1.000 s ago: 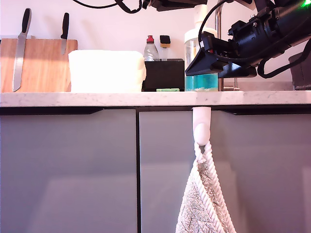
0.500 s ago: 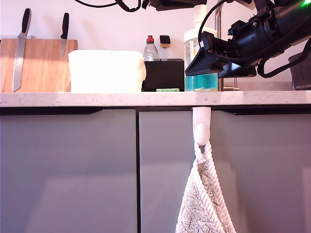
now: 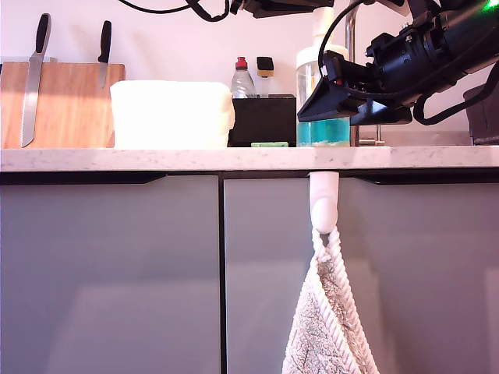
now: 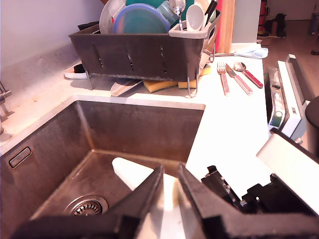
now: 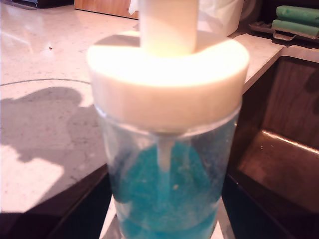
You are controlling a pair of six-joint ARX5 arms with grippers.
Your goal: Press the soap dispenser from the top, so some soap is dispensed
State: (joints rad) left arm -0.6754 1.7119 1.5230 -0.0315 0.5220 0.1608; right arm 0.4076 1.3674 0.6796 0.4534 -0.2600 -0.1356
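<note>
Exterior view: pale speckled counter [image 3: 156,158] over grey cabinet doors [image 3: 109,273]

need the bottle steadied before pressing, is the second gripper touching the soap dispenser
Cannot tell. In the second wrist view my second gripper has dark fingers close on both sides of the soap dispenser, but blur hides any contact or gap.

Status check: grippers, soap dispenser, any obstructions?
My second gripper open around the tall clear soap dispenser, teal soap inside. My first gripper open over the steel sink. White push-top not yet pressed.
</note>
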